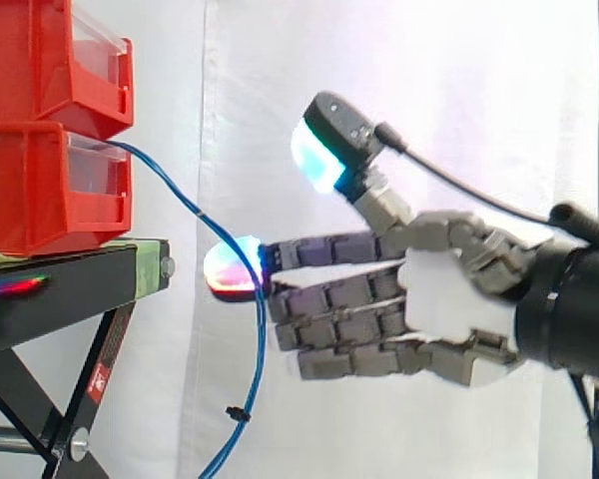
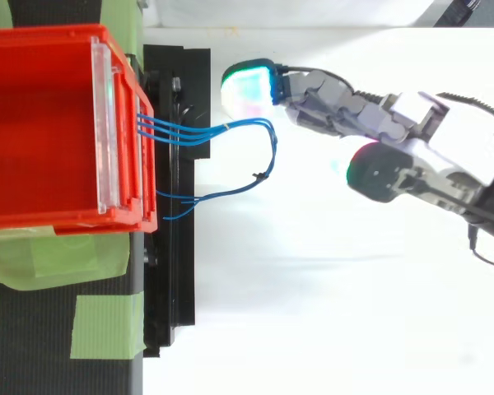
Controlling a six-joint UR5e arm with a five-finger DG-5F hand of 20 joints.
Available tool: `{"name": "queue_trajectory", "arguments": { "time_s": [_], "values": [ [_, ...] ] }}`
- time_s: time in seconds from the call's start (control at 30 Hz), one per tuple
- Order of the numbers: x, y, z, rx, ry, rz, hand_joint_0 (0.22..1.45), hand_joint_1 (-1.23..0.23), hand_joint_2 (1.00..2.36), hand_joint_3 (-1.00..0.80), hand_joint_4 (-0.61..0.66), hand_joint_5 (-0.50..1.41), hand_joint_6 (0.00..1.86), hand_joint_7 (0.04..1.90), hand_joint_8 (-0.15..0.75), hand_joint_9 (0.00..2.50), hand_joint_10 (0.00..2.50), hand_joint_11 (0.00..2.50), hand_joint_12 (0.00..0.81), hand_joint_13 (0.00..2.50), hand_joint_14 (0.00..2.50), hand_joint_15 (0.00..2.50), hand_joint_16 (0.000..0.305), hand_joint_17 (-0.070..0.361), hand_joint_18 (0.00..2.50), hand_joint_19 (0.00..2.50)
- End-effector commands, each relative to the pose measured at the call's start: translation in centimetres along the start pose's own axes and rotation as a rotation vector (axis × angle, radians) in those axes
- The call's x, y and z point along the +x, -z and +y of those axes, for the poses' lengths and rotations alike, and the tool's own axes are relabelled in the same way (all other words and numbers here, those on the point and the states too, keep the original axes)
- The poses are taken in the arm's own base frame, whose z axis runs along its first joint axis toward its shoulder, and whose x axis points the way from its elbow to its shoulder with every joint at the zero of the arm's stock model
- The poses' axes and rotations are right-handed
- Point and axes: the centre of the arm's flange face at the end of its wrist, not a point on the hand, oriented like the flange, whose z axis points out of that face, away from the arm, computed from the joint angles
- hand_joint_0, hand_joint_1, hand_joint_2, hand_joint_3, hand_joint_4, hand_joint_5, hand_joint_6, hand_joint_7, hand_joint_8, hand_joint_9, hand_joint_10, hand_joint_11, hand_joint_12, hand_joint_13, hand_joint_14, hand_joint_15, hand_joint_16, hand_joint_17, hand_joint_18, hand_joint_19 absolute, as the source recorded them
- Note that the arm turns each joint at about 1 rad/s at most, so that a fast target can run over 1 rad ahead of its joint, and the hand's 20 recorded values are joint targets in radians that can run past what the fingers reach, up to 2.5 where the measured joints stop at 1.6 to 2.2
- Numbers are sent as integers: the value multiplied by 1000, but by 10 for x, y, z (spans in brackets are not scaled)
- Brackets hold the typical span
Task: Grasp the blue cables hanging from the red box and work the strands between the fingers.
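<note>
Facing blue cables [image 2: 181, 134], robot hand [image 1: 439, 294] outstretched

The blue cables [image 2: 173, 132] are a few thin strands that leave the front of the red box [image 2: 41, 123] side by side, run out together, bend round in a loop and hang down to well below the box. From the side they leave the lower of two stacked red bins, arc outward and down, and hang in a slack curve, with a small black tie [image 1: 237, 411] low on the strands.
</note>
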Motion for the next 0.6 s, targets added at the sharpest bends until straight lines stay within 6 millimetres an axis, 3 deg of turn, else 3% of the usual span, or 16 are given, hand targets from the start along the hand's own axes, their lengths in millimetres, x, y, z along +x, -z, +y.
{"name": "queue_trajectory", "arguments": {
  "time_s": [0.0,0.1,0.23,0.57],
  "values": [
    [13,-7,-36,28,-72,6,637,-240,1000,-1000,184,-338,6,685,315,0,0,34,390,0,3,175,71,159,0,173],
    [23,-15,-48,38,-117,20,637,-240,1000,-1000,184,-337,6,685,314,0,0,29,389,0,2,173,70,158,0,167],
    [24,-25,-45,57,-105,42,637,-240,1000,-1000,185,-336,6,683,316,0,0,31,390,0,3,178,70,158,0,172],
    [21,-27,-45,65,-96,45,637,-240,1000,-1000,186,-335,6,687,321,0,0,47,390,0,3,179,70,158,0,169]
  ]
}}
